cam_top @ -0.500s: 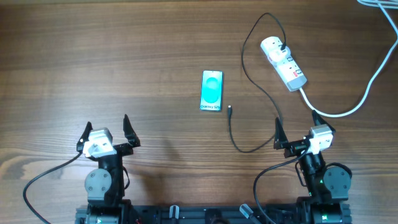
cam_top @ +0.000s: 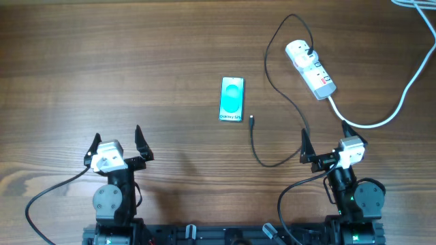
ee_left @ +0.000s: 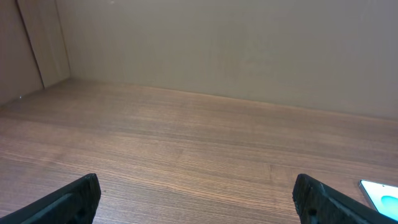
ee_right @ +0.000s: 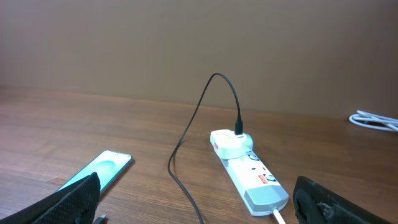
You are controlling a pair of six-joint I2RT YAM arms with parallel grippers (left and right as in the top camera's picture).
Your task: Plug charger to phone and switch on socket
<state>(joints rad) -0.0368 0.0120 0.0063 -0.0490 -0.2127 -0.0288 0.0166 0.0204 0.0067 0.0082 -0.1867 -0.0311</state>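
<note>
The flat phone (cam_top: 232, 99) lies in the middle of the wooden counter (cam_top: 102, 54), the thin black charger (cam_top: 276, 88) tip beside it, the long white socket (cam_top: 310, 69) toward the far right corner; the left end effector (cam_top: 117, 133) and right end effector (cam_top: 325, 133) gape wide, empty.

What we could not make out across the three views

In the left wrist view we saw only a corner of the phone (ee_left: 380, 194), the rest cut off by the right and bottom edges; in the right wrist view its near end lay hidden behind a fingertip (ee_right: 74, 199) of the right gripper (ee_right: 198, 205), and the charger (ee_right: 171, 163) ran off the bottom edge; from overhead its connector tip (cam_top: 252, 120) was too small to tell its shape; the phone's lettering was too small to read; the socket (cam_top: 310, 68) showed switch marks too small to judge; the thick white cord (cam_top: 368, 126) left the frame at the right.
</note>
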